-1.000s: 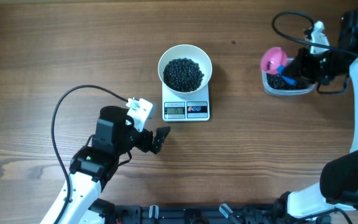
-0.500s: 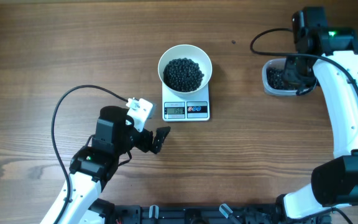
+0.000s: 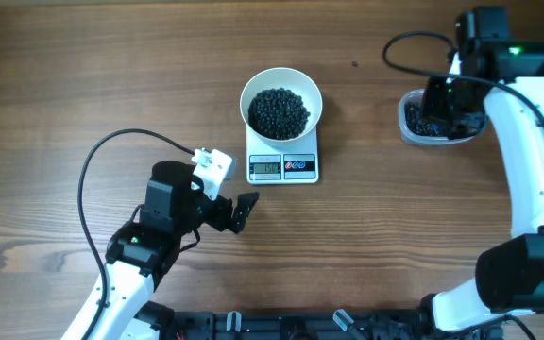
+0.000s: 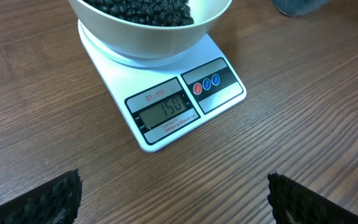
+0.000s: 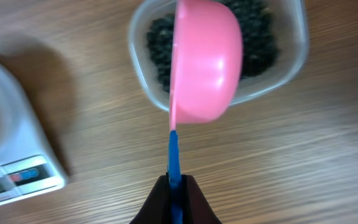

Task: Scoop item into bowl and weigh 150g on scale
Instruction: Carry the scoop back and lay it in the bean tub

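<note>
- Right gripper [image 5: 174, 182], pinching the scoop [image 5: 204, 68], is swinging back over the tub [image 5: 284, 81], upper right.
- Scale [image 4: 166, 112] is showing 150: weighing looks done.
- Left gripper [image 4: 174, 198] is waiting, jaws spread.

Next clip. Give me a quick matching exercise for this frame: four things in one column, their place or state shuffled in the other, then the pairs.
Things:
1. bowl
2. pink scoop
3. clear tub
4. left gripper

Place or state:
A. held by its blue handle in the shut right gripper
B. open and empty, in front of the display
C. on the scale, filled with black beads
D. on the table, off to the right of the scale, with beads inside

Pairs: 1-C, 2-A, 3-D, 4-B
</note>
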